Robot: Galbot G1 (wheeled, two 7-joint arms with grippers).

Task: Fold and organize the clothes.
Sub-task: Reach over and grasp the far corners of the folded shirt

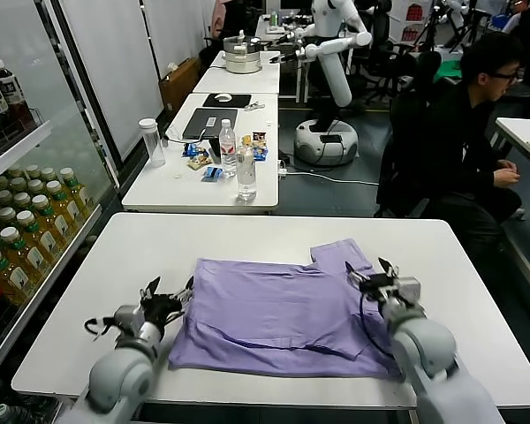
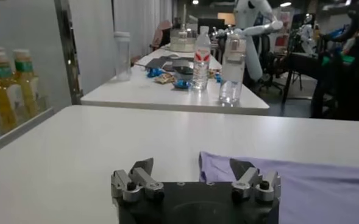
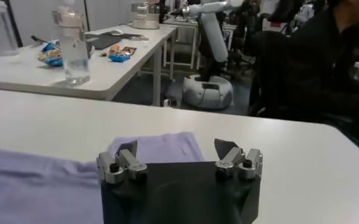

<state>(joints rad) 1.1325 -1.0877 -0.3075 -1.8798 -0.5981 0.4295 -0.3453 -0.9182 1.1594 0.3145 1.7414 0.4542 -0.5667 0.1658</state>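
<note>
1. White table (image 1: 247,238) fills the near ground, with the lavender shirt (image 1: 283,318) spread flat across its middle, one sleeve (image 1: 340,253) reaching toward the far edge and a few creases near the front hem
2. At the shirt's left edge sits the left gripper (image 1: 168,299), low over the table; in the left wrist view its fingers (image 2: 141,168) are spread apart with nothing between them, and a corner of the shirt (image 2: 219,167) lies just ahead on the tabletop
3. At the shirt's right edge, near the sleeve, sits the right gripper (image 1: 377,276); the right wrist view shows its fingers (image 3: 125,150) also spread and empty, with the sleeve (image 3: 167,146) lying just beyond them
4. To the left of the table stands a shelf of bottled drinks (image 1: 26,230) behind glass
5. Beyond it is a second white table (image 1: 159,190) carrying two water bottles (image 1: 246,168), a clear jar (image 1: 150,141), a laptop (image 1: 210,122) and some snack packets (image 1: 199,159)
6. Farther back stands a white robot (image 1: 331,79) on a round base, and to the right a person in black (image 1: 464,141) sits facing right
</note>
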